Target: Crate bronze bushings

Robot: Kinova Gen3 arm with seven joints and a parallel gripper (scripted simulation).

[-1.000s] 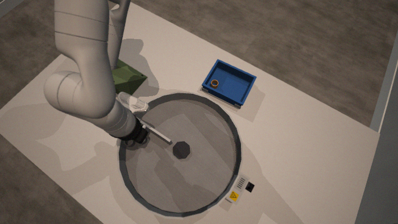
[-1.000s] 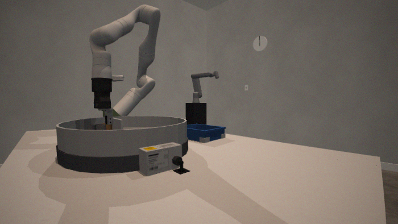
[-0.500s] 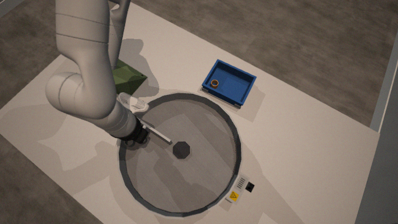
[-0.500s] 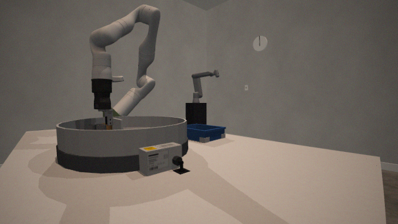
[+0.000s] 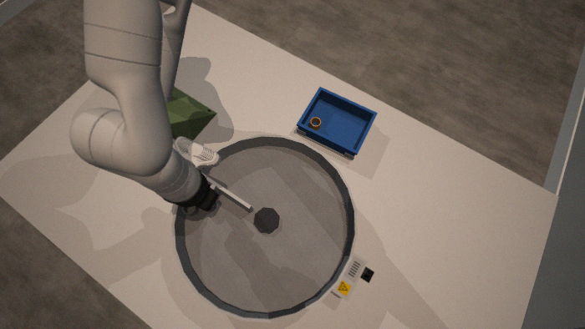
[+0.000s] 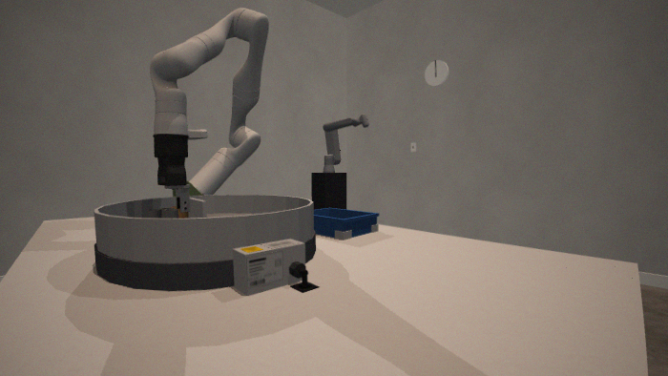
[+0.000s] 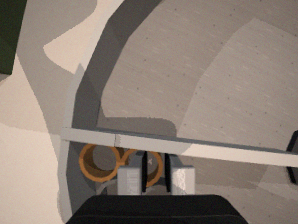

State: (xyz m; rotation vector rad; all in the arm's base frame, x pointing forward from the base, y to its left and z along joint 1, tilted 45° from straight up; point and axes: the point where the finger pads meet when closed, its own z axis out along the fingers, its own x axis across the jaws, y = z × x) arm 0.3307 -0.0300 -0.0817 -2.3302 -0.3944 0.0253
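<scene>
Pale table [image 5: 451,217] [image 6: 429,305] [image 7: 25,165] across the exterior's bottom, grey walls [image 6: 525,143] above; one bronze bushing [image 5: 317,121] in the crate [image 5: 347,125] [image 6: 344,223], two bronze rings [image 7: 83,167] [image 6: 182,214] below my part-spread claw [image 5: 209,202] [image 6: 183,210] [image 7: 155,164].
</scene>
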